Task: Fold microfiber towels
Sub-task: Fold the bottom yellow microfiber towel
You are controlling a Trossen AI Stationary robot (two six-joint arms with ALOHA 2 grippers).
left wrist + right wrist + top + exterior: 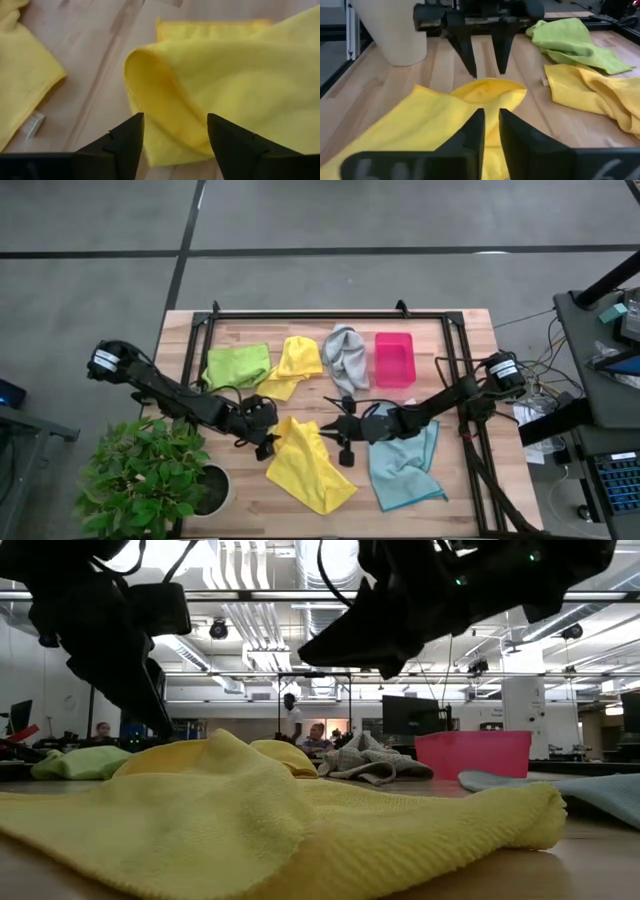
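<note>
With the left gripper's (172, 137) fingers spread and the right gripper's (490, 125) fingers barely parted, the front yellow towel's (305, 465) loose fold could spring open, undoing it.

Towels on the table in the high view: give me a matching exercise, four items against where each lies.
Items:
1. lime green towel
2. grey towel
3. light blue towel
4. pink tray

Places:
A. near edge, under the right arm
B. far row, rightmost
C. far row, leftmost
D. far row, just left of the tray

Pairs: 1-C, 2-D, 3-A, 4-B
</note>
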